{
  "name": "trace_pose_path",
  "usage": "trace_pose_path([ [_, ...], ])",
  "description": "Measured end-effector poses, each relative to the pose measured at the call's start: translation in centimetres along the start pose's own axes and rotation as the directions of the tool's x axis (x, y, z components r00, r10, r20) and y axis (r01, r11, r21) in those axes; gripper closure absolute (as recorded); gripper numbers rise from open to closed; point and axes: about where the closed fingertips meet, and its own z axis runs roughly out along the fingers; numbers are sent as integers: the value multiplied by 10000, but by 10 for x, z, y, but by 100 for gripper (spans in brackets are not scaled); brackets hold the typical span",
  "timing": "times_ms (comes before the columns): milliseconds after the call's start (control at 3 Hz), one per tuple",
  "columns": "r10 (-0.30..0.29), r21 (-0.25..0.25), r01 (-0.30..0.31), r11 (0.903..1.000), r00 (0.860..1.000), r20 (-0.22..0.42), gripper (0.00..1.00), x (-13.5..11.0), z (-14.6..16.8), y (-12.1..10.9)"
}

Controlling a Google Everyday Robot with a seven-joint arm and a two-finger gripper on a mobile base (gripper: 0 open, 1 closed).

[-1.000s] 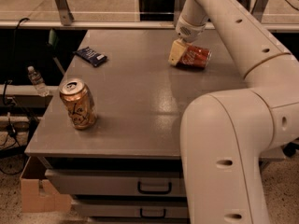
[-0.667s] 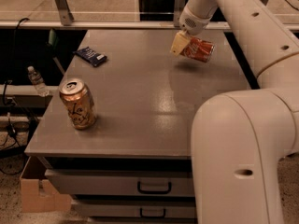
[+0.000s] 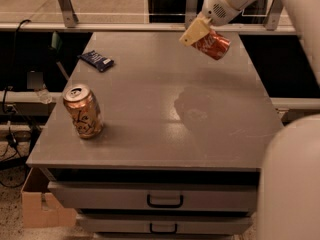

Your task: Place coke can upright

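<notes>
Hand (image 3: 201, 37): upper right, above the far edge of the grey tabletop (image 3: 165, 89), clamped on the coke can (image 3: 216, 45); one tan finger (image 3: 194, 32) shows, the other is hidden behind the can, and the arm is cut off by the frame. Coke can: red, held clear of the surface and tilted, partly covered by that finger, white script only partly readable. Also: gold-brown can (image 3: 83, 111), upright near the left front, label unreadable; dark blue packet (image 3: 97, 60), flat at far left, print illegible.

Red coke can (image 3: 215, 44), tilted, aloft in jaws
</notes>
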Motion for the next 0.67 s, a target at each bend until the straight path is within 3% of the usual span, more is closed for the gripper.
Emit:
trace_pose_path([
  [333, 41, -556, 82, 9984, 9759, 2183, 100, -9, -16, 16],
  [667, 168, -992, 236, 9948, 9218, 3873, 100, -14, -25, 26],
])
